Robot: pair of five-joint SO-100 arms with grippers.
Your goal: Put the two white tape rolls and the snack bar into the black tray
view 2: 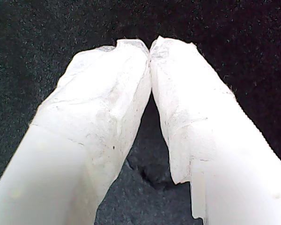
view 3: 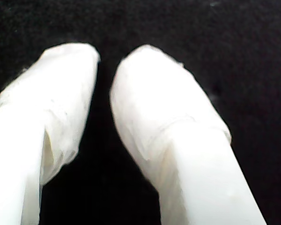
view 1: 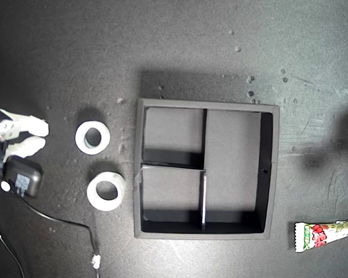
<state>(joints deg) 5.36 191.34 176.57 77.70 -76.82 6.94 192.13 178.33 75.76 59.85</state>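
Centrally on the dark table [view 1: 180, 46]: 1 black tray [view 1: 267, 174], 3 compartments, all bare. Beside its wall toward the exterior view's left, 2 white tape rolls [view 1: 93, 137] [view 1: 106, 191], apart. 1 snack bar [view 1: 327, 233] cut by that view's right edge. First tool [view 2: 150, 47] clenched, tips touching, grasping nothing; second tool [view 3: 105, 58] slightly parted, released.

— Home, shop, or lab?
— Looks like a robotics test bench: dark matte tabletop [view 1: 180, 46], scuffed and speckled with pale crumbs beyond the black tray [view 1: 267, 174].
— Anything else pointing that way?
— Black plug-in adapter [view 1: 23, 178] with a thin cable [view 1: 64, 220] trailing off, well apart from the tray, beside a white arm part [view 1: 20, 136]. No walls or furniture visible.
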